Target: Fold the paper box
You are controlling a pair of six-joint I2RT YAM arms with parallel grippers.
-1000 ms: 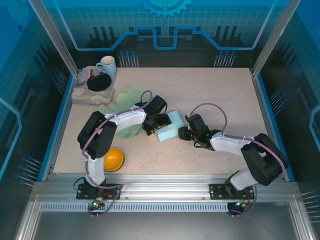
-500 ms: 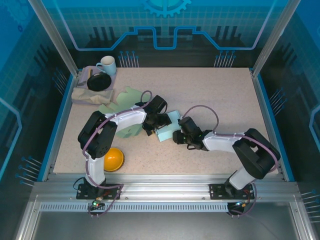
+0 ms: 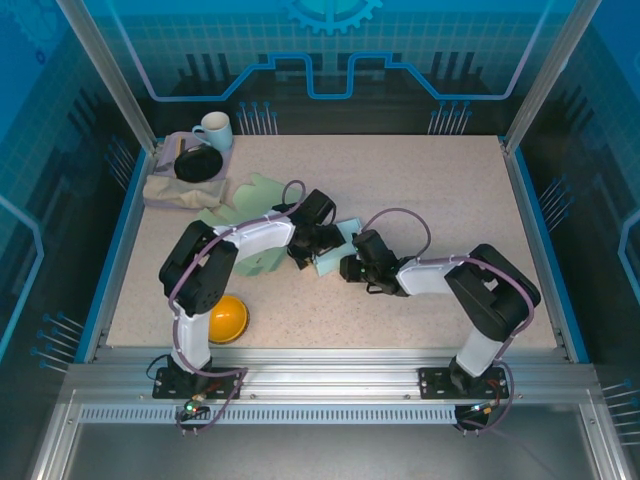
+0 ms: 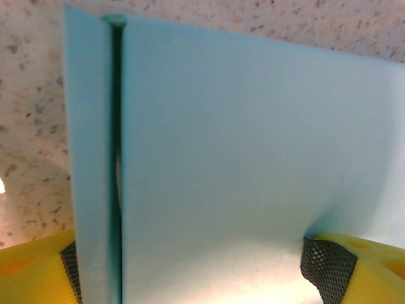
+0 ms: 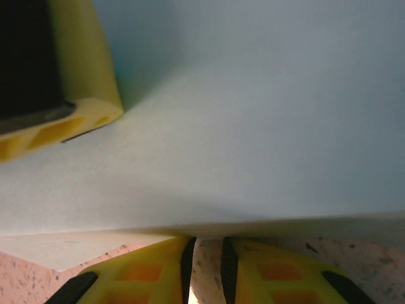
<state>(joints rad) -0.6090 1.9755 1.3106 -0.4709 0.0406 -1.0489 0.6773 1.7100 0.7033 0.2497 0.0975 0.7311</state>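
1. At 10 o'clock on the table (image 3: 450, 200), a mug (image 3: 212, 130) and a dark dish (image 3: 197, 163) are seen on folded cloth (image 3: 175, 190). A pale green sheet (image 3: 255, 192) beside them is partly covered by the left arm (image 3: 250, 238).
2. At 8 o'clock an orange rounded object (image 3: 228, 318) is mostly in view beside that arm; its kind cannot be made out.
3. The left gripper (image 3: 316, 243) is spread wide, and the paper box (image 3: 338, 250) lies between its fingers (image 4: 31, 275), which are cut off by the wrist view's bottom edge.
4. The box is found near the table's centre, largely covered from above by both grippers.
5. The right gripper (image 3: 350, 268), at the box's 5 o'clock, is drawn almost closed, with nothing seen in the thin slit. Contact with the box's lower edge cannot be told.
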